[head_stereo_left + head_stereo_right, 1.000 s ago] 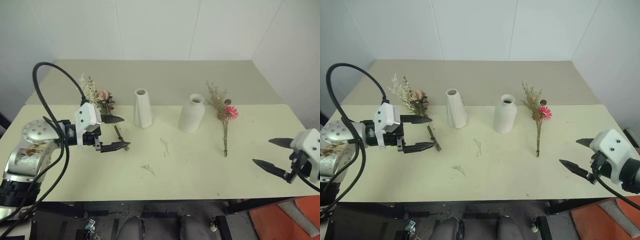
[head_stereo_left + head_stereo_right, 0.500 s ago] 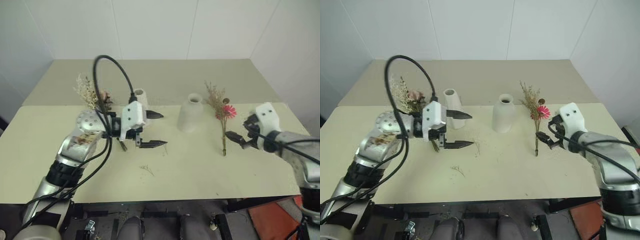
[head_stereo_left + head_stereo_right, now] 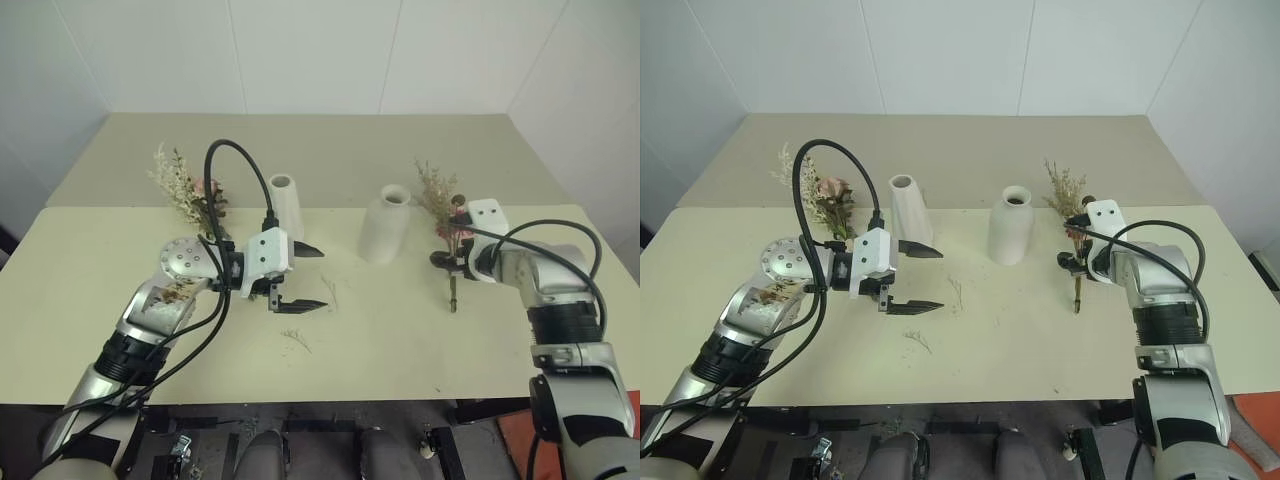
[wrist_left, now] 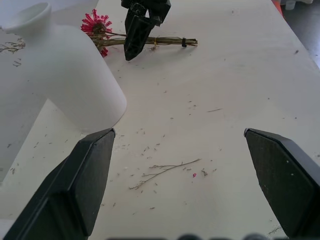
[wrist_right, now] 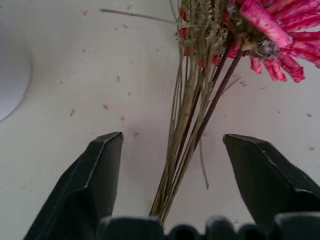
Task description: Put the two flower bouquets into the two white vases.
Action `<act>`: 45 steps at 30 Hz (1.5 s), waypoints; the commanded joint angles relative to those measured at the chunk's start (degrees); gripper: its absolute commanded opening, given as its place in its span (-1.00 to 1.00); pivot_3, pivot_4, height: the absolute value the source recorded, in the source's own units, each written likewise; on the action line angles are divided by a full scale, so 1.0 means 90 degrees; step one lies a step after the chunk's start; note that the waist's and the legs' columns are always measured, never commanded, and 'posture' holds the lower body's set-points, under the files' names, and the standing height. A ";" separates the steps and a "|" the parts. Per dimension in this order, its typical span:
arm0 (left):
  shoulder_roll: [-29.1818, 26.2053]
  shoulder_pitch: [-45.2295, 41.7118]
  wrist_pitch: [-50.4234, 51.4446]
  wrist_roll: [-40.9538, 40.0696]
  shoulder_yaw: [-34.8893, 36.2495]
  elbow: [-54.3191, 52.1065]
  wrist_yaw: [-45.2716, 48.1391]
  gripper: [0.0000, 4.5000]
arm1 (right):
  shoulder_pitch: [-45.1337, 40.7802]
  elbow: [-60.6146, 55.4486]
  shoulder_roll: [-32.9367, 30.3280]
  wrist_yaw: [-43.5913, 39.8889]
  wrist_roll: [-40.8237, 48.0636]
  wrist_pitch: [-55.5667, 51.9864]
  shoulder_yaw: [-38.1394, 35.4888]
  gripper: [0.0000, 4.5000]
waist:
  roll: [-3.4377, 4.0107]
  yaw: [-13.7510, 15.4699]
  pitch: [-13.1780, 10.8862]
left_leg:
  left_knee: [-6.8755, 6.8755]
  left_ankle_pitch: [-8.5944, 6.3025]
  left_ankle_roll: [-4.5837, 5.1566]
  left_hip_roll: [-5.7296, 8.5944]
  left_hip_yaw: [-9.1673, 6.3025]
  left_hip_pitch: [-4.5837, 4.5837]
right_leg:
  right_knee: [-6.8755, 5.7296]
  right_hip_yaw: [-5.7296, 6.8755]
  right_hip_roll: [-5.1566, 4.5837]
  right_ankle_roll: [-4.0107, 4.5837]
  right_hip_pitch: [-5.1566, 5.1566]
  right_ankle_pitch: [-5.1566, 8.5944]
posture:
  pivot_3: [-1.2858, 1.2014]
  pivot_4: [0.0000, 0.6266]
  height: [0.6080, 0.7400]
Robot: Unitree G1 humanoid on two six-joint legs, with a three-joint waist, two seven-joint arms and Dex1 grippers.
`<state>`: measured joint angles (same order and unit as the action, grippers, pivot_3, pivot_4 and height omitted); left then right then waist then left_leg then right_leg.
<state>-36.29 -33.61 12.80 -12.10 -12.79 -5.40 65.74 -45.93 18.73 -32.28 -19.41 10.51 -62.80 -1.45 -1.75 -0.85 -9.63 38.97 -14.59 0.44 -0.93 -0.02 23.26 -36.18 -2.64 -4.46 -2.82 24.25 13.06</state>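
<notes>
We see right gripper (image 5: 170,150) open astride dried pink-daisy bouquet (image 3: 452,240) stems, nothing held; thin stems may slip or snap when closing; left gripper (image 3: 312,277) open, empty

The right gripper (image 5: 170,175), which a second ago hangs over the right part of the worktop (image 3: 400,350), now sits over the stems of the pink daisy bouquet (image 3: 450,235), one finger (image 5: 100,175) on each side of them and not yet closed. Its gap looks narrower than before. The left gripper (image 3: 305,277) has come in from the left, away from the rose bouquet (image 3: 195,195), and now hovers wide open over the worktop in front of the tall cone vase (image 3: 287,210), pointing toward the rounded vase (image 3: 383,230).
</notes>
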 commanded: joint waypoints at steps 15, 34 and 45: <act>-0.0291 0.0343 0.0010 -0.0001 0.0108 -0.0552 0.0051 1.00 | -0.0281 0.0195 0.0448 0.1677 -0.0956 0.2246 -0.0309 -0.99 | 0.0003 -0.0038 0.0001 | -0.0001 0.0000 0.0000 -0.0001 0.0002 -0.0005 | -0.0003 -0.0003 0.0000 0.0000 0.0000 0.0000 | 0.03 -0.52 1.00; -0.0336 0.0339 0.0093 -0.0088 0.0341 -0.0507 0.0020 1.00 | -0.0910 -0.0900 0.2711 0.1088 0.1589 0.7485 -0.1684 -0.99 | 0.0013 -0.0195 -0.0003 | -0.0005 0.0003 -0.0005 -0.0005 -0.0001 -0.0015 | -0.0061 -0.0006 0.0001 0.0002 0.0006 -0.0001 | 0.03 -0.52 1.00; -0.0853 0.0845 0.0369 -0.0199 0.0986 -0.0749 -0.0144 1.00 | -0.0641 -0.0761 0.3051 0.0993 0.1293 0.7484 -0.1216 -0.99 | 0.0021 -0.0200 -0.0007 | -0.0007 0.0004 -0.0007 -0.0005 0.0001 -0.0013 | -0.0063 -0.0010 0.0001 0.0003 0.0014 -0.0001 | 0.03 -0.52 1.00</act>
<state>-43.22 -26.20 15.89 -12.53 -5.88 -10.03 64.72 -51.17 13.71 -4.89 -9.97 22.51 3.31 -12.64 -1.56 -2.65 -9.70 38.91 -14.55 0.38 -0.98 -0.01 23.14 -36.75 -2.72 -4.45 -2.80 24.38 13.05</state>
